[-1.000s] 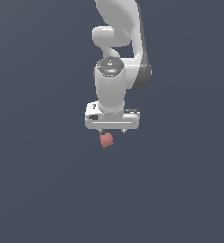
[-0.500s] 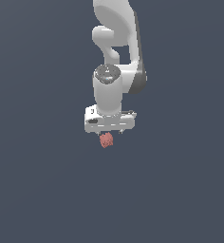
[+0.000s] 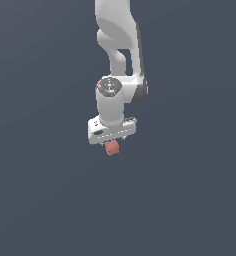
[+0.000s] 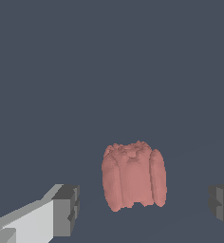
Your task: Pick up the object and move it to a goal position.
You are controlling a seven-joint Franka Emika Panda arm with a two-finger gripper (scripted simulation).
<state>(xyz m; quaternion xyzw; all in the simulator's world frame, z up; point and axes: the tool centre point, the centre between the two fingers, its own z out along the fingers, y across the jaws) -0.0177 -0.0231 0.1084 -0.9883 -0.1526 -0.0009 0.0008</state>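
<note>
The object [image 3: 112, 147] is a small lumpy pinkish-red blob lying on the dark grey floor, just under the white gripper [image 3: 113, 141] in the exterior view. In the wrist view the object [image 4: 133, 176] sits between the two dark-tipped fingers [image 4: 65, 210], with clear gaps on both sides. The gripper [image 4: 143, 209] is open and touches nothing. In the exterior view the fingertips are mostly hidden behind the hand.
The white arm [image 3: 119, 45] rises straight up from the hand to the top of the exterior view. A plain dark grey surface [image 3: 190, 190] surrounds the object on all sides.
The hand has dropped lower over the object and turned slightly; the object has stayed where it was.
</note>
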